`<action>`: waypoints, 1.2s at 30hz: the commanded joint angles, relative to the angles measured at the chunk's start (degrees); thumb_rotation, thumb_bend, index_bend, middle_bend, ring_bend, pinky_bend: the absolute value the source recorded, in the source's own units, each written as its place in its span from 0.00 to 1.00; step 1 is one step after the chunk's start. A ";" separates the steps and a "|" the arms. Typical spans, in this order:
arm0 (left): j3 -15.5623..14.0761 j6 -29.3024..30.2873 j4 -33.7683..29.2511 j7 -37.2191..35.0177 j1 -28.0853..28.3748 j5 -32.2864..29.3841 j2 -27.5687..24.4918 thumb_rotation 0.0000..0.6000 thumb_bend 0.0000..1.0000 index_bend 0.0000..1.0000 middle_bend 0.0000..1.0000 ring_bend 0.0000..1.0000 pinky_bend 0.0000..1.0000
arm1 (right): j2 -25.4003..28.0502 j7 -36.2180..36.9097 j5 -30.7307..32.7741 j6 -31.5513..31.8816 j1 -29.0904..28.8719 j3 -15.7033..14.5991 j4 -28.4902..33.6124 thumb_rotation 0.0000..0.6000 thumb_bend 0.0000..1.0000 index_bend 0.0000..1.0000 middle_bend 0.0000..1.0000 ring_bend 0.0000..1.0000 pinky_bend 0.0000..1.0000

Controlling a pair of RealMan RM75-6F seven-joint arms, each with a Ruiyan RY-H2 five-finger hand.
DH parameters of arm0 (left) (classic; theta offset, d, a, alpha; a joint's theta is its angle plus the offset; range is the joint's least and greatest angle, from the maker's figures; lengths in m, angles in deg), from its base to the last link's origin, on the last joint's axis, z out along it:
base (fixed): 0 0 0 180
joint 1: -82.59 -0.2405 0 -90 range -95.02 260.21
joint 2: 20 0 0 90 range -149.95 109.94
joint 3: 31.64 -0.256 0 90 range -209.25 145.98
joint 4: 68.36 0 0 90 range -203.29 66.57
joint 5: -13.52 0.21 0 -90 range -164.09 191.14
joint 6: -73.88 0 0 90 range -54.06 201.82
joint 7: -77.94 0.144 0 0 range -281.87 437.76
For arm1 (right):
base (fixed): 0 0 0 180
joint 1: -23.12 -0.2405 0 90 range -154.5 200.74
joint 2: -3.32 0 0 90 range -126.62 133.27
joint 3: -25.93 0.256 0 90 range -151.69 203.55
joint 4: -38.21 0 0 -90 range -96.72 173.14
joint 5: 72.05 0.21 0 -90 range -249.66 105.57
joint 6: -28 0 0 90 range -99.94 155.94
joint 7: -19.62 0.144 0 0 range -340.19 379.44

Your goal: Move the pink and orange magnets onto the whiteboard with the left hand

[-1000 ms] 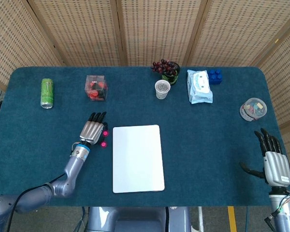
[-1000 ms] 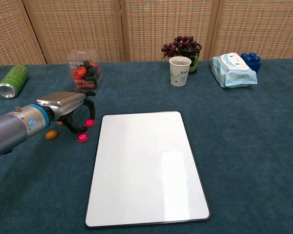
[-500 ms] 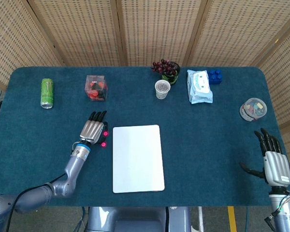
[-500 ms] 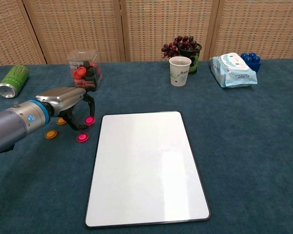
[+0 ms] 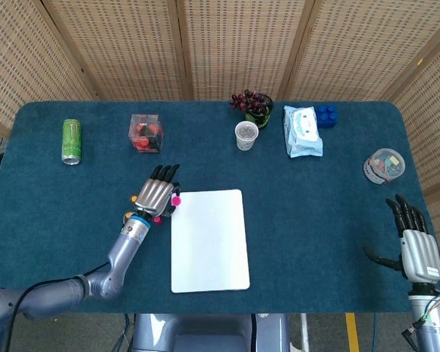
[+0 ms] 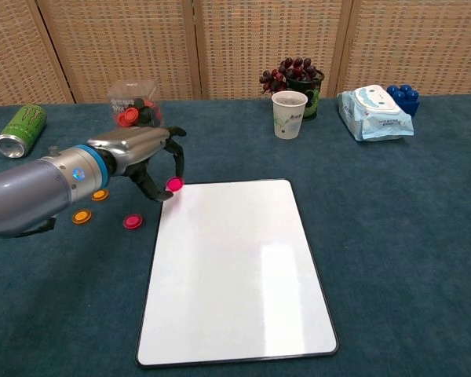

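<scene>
My left hand (image 5: 155, 196) (image 6: 145, 153) pinches a pink magnet (image 6: 174, 184) (image 5: 175, 199) just above the table, right at the upper left corner of the whiteboard (image 5: 209, 240) (image 6: 235, 267). A second pink magnet (image 6: 133, 221) lies on the cloth left of the board. Further left lie two orange magnets (image 6: 82, 216) (image 6: 100, 194). The board's surface is bare. My right hand (image 5: 414, 246) sits at the table's right edge, fingers spread and holding nothing.
Along the back stand a green can (image 5: 72, 141), a clear box of red and black pieces (image 5: 146, 133), a paper cup (image 5: 246, 135), grapes (image 5: 253, 103), a wipes pack (image 5: 302, 132) and a blue block (image 5: 325, 116). A clear round tub sits far right.
My left hand has picked up one pink magnet from the cloth and carried it right and forward to the whiteboard's upper left corner. The right hand has not moved.
</scene>
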 commanded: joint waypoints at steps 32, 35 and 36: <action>-8.88 3.46 -7.08 -4.26 -6.41 2.43 -8.00 1.00 0.28 0.33 0.00 0.00 0.00 | 0.12 -0.58 0.04 -0.32 -0.22 -0.17 -0.06 1.00 0.23 0.00 0.00 0.00 0.00; -9.03 3.23 -6.77 -4.76 -6.52 2.84 -7.92 1.00 0.28 0.35 0.00 0.00 0.00 | 0.13 -0.62 0.10 -0.37 -0.24 -0.17 -0.01 1.00 0.23 0.00 0.00 0.00 0.00; -9.08 3.16 -6.69 -4.92 -6.57 3.00 -7.84 1.00 0.28 0.35 0.00 0.00 0.00 | 0.14 -0.64 0.10 -0.39 -0.25 -0.18 -0.02 1.00 0.23 0.00 0.00 0.00 0.00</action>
